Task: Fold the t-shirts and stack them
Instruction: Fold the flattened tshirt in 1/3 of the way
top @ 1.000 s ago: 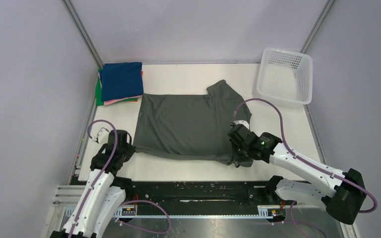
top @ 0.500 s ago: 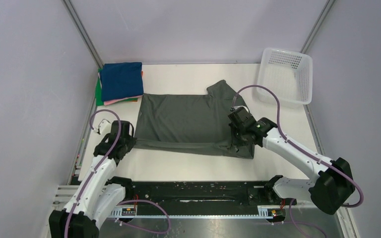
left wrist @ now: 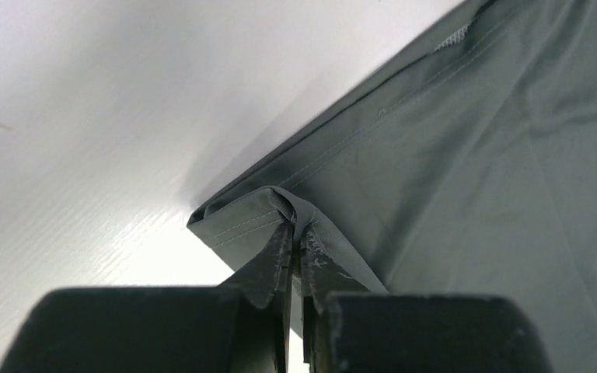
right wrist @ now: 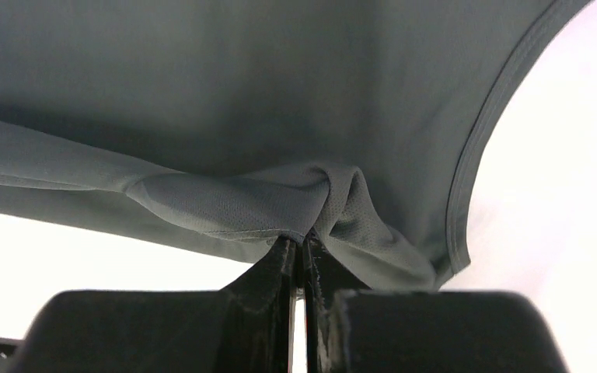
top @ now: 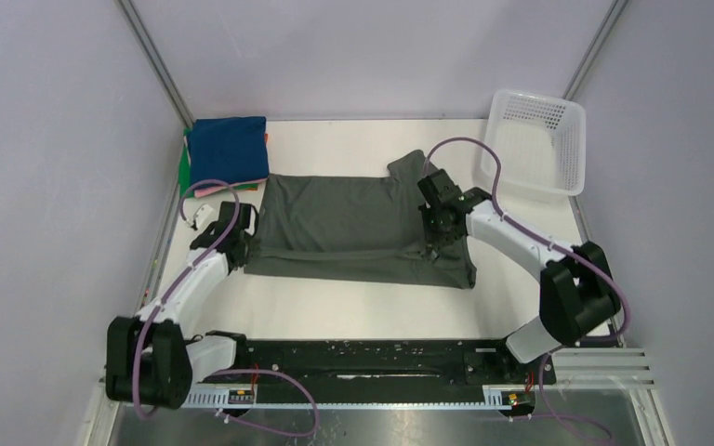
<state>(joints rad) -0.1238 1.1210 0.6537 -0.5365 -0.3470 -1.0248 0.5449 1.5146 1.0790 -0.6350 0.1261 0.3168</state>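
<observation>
Looking down from the top view, I hold the dark grey-green shirt [top: 349,223] at two points on its near side. It lies spread across the middle of the table [top: 363,311], with a band of cloth along its near side doubled over. My left gripper [top: 247,245] pinches the left corner and my right gripper [top: 435,243] pinches the right side, by the sleeve. The stack of folded shirts [top: 228,153] sits in the far left corner, just beside the grey shirt. Navy is on top, with pink, orange and green edges beneath. A white mesh basket [top: 535,139] stands in the far right corner.

From my left wrist, the left gripper [left wrist: 295,233] is closed tight on a small fold of the shirt's [left wrist: 474,155] stitched corner, with the white table [left wrist: 85,116] beyond it.

From my right wrist, the right gripper [right wrist: 299,245] is clamped just as tightly on a bunched pinch of the shirt [right wrist: 241,78]. A hemmed edge curves down the right, over the table [right wrist: 575,194].
</observation>
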